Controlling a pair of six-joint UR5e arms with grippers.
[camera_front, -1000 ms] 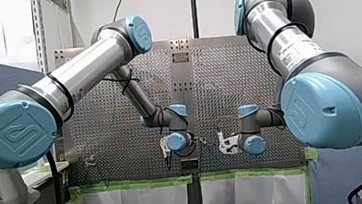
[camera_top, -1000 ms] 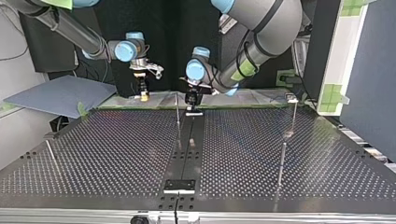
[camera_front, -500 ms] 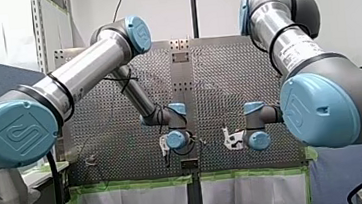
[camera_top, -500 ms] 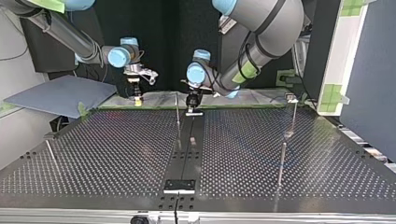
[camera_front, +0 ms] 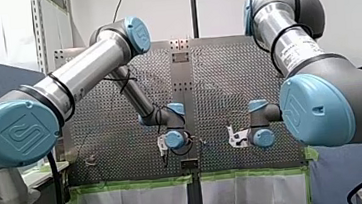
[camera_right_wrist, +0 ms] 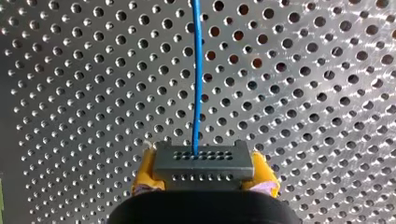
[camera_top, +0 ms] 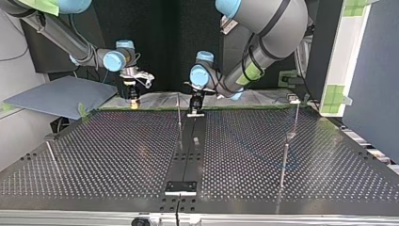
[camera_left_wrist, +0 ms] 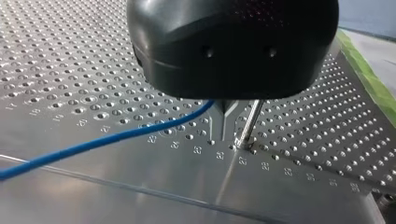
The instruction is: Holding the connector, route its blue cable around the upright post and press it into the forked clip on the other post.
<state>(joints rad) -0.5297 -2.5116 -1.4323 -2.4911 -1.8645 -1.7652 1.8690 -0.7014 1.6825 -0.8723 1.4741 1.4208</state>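
In front of the perforated board (camera_top: 117, 155), my right end effector (camera_right_wrist: 204, 176), clamped on the connector (camera_right_wrist: 201, 158), has slid toward the top view's left, drawing its blue cable (camera_right_wrist: 197, 70) away from the upright post (camera_top: 178, 110), so routing seems still ahead; whether my left end effector (camera_top: 195, 107) grips anything I cannot tell.

My left arm (camera_front: 85, 66), a silver-tubed limb with blue joint caps, comes in from the front view's left, elbow high and wrist folded forward, so my black left tool (camera_top: 195, 108) points straight ahead at the perforated metal board (camera_top: 117, 155). My right arm (camera_front: 289, 46), built alike, enters from the right. My right tool (camera_top: 133, 101) also points forward, well apart, its yellow pads (camera_right_wrist: 144, 171) clamped on a grey perforated connector block (camera_right_wrist: 203, 161).
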